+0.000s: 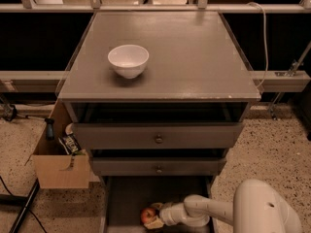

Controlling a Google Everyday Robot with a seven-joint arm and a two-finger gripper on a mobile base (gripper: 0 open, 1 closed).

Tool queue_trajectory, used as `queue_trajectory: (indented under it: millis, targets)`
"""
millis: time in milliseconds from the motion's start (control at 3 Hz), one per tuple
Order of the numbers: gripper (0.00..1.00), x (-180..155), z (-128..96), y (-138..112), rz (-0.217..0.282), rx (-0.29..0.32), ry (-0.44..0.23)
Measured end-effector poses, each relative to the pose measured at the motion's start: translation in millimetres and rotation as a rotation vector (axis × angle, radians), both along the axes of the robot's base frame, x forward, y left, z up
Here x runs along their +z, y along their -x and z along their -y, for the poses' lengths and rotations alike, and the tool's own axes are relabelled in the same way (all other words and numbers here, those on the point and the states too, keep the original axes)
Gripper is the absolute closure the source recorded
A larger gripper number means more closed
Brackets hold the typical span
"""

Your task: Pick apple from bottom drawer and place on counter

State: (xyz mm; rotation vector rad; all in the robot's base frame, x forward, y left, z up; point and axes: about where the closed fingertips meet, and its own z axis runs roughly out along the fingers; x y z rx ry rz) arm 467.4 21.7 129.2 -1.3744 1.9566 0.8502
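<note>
surface point(194, 57) smooth, semi-gloss; bowl point(128, 60) glossy white; box point(60, 171) matt cardboard; tool point(155, 217) smooth pale plastic, in bottom drawer point(121, 203) by apple point(147, 214).

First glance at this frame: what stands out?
A white bowl sits on the counter, left of centre. Far below, the white arm's end effector is down in the open bottom drawer, next to the red apple. A cardboard box of clutter stands on the floor to the cabinet's left.
</note>
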Motion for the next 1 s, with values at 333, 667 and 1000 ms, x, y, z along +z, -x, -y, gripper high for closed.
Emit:
queue_trajectory:
  millis: [333, 667, 1000]
  targets:
    - [1.0, 0, 0, 0, 0.0, 0.0, 0.0]
    - [1.0, 7, 4, 2, -0.004, 0.01, -0.016]
    - [1.0, 35, 24, 5, -0.003, 0.009, -0.07]
